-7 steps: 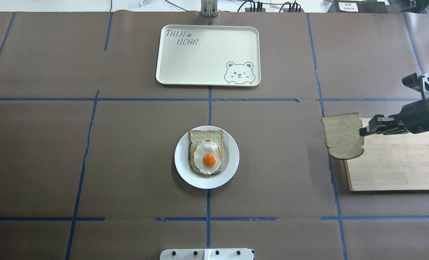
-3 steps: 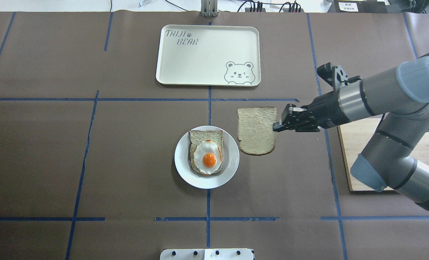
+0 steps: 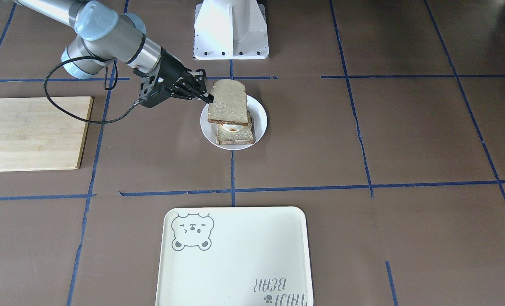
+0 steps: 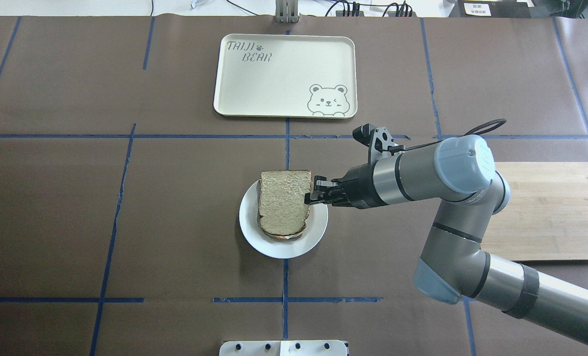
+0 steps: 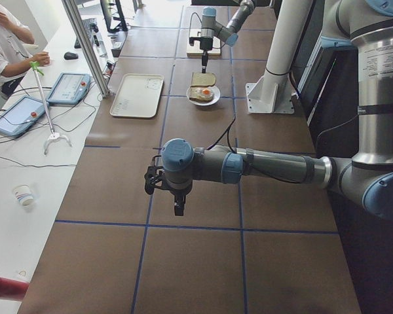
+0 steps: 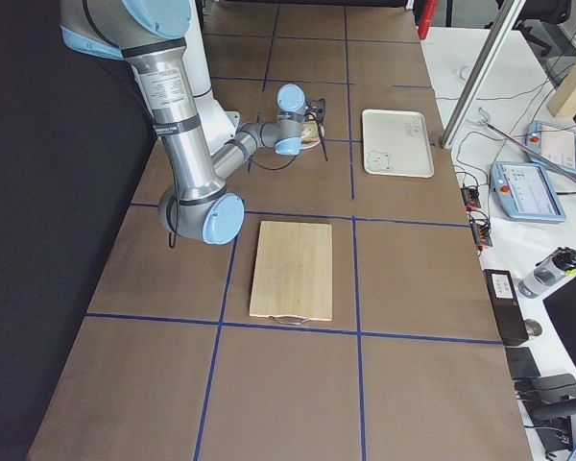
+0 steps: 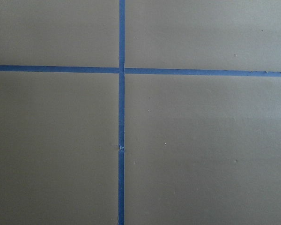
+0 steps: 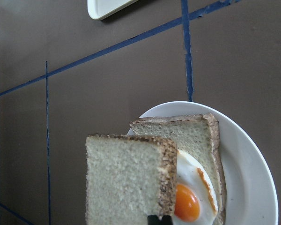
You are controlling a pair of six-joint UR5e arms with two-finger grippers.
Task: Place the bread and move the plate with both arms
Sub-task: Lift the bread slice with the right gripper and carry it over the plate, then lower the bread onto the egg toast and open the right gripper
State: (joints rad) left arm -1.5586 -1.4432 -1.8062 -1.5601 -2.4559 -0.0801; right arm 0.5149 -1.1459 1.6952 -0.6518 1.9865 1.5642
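Item 1, bread point(image 4: 284, 201): held about level by its right-hand crust edge in the right end effector point(image 4: 308, 197), whose fingers are clamped on that edge. It is carried above the plate point(image 4: 254, 237), over the egg-topped slice point(image 8: 196, 136), with a gap seen between the two in the front-facing view. The long axis runs near to far across the worktop point(image 4: 175, 222), with the rounded top towards the robot base and the flat end towards the tray point(image 4: 284, 74).

Item 2, plate: set on the middle of the worktop, on a blue tape line, with the egg-topped slice lying on it.

Item 3, surroundings: the tray is set beyond the plate, well apart; a wooden board point(image 4: 546, 207) lies on the robot's right, partly covered by the right arm point(image 4: 412, 183).

Item 4, left end effector point(image 5: 177, 209): pointed down over bare worktop, well apart from the plate; whether it is apart or together cannot be told.
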